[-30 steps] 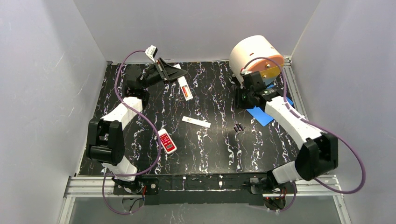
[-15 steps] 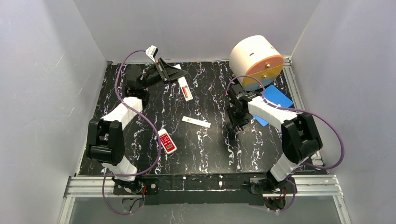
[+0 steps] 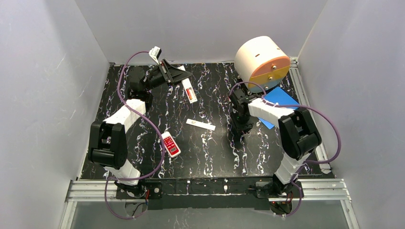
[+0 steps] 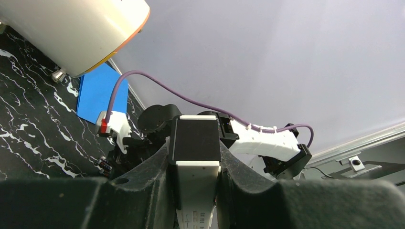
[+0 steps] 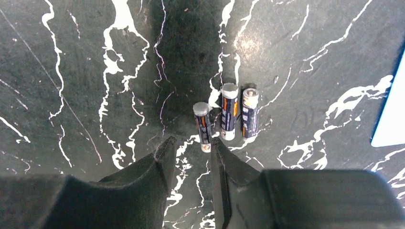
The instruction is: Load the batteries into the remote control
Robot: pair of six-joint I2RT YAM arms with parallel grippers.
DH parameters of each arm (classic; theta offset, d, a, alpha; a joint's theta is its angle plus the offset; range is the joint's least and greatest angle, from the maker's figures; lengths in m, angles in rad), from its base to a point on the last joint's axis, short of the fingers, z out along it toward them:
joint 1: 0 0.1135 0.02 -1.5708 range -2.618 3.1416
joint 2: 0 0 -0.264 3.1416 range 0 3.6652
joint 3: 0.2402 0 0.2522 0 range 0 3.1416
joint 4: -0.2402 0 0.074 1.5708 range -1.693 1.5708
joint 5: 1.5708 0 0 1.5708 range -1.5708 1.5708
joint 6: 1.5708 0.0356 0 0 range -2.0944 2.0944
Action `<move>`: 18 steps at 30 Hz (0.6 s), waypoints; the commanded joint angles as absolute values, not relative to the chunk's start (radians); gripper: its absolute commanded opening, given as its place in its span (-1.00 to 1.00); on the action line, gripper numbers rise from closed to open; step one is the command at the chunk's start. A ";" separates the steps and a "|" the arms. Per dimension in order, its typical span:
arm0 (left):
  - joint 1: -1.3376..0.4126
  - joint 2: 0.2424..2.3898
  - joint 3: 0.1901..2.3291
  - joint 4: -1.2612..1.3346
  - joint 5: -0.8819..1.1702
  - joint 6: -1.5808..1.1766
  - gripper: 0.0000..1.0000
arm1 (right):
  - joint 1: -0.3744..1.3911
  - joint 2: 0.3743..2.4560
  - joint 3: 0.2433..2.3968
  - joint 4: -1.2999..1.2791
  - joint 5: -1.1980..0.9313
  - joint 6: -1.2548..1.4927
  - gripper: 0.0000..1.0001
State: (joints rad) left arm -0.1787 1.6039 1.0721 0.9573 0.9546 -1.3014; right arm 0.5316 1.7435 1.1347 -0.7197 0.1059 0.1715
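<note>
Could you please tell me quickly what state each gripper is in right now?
Left gripper: shut on a white-and-black bar.
Right gripper: open, its fingertips either side of one end of a battery, not yet clamped.

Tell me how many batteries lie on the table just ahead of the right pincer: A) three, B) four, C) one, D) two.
A: the right wrist view shows three batteries lying side by side just beyond the open right pincer.

Plain pale grey walls (image 3: 191, 28) enclose three sides of a black marble-patterned tabletop (image 3: 210, 157) veined with white; a silver aluminium rail (image 3: 95, 188) runs along its near edge, under soft, even light
</note>
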 commanded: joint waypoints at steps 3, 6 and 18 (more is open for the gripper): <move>-0.181 1.588 1.111 0.989 0.962 -1.299 -1.00 | 0.529 1.781 1.145 -0.681 0.109 0.137 -0.25; -0.181 1.589 1.115 0.989 0.963 -1.299 -1.00 | 0.530 1.794 1.151 -0.678 0.102 0.132 -0.28; -0.180 1.573 1.089 0.986 0.931 -1.282 -1.00 | 0.546 1.775 1.124 -0.645 0.150 0.130 -0.73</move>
